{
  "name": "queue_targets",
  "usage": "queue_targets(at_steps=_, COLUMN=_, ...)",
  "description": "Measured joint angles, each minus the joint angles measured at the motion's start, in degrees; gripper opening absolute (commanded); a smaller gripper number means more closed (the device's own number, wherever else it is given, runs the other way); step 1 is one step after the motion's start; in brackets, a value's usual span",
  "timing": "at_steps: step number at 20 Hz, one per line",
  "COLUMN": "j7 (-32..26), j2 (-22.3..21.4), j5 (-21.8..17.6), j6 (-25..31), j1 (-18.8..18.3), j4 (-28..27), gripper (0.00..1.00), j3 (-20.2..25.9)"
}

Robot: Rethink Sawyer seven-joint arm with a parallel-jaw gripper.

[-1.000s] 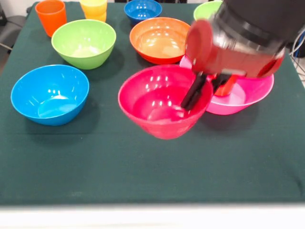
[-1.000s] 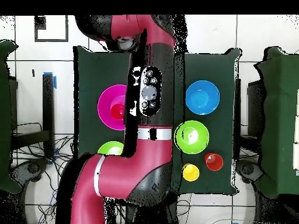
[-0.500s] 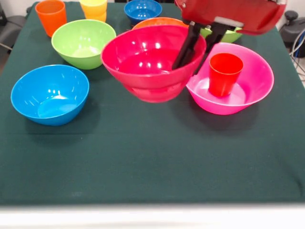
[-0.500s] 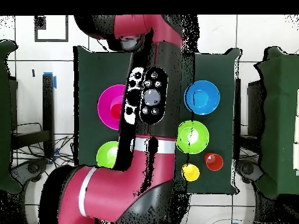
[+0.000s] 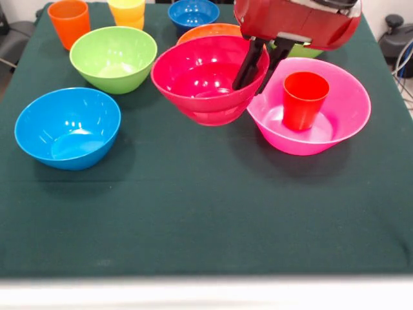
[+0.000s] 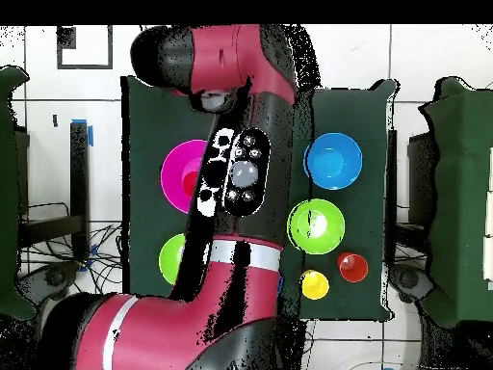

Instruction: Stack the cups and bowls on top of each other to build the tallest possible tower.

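Crimson bowl point(image 5: 208, 79) hangs tilted above the table, its rim pinched by the gripper point(image 5: 259, 64). Beside it sits the pink bowl point(image 5: 342, 123) holding the red cup point(image 5: 304, 99). The orange bowl point(image 5: 208, 30) behind looks mostly hidden.

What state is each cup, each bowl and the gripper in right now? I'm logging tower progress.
crimson bowl: lifted off the table, upright, gripped at its rim.
gripper: shut on the crimson bowl's rim.
red cup: upright inside the pink bowl.
pink bowl: on the table, holding the red cup.
light blue bowl: on the table, empty.
near lime green bowl: on the table, empty.
orange cup: upright, unstacked.
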Motion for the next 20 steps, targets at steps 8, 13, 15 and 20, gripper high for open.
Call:
queue_targets(at_steps=8, j7=3.57, j2=-1.73, j5=1.02, j6=-3.44, j1=1.46, j4=9.39, gripper=0.00, j3=0.01)
queue_targets(at_steps=13, j7=5.51, j2=-2.91, j5=1.03, j6=-5.05, j1=2.57, j4=13.99, gripper=0.00, j3=0.02)
queue_targets(at_steps=15, j7=6.26, j2=-3.52, j5=1.03, j6=-5.82, j1=3.26, j4=16.07, gripper=0.00, j3=0.01)
queue_targets(at_steps=20, j7=8.04, j2=-4.81, j5=1.02, j6=-7.25, j1=5.23, j4=20.10, gripper=0.00, j3=-0.18)
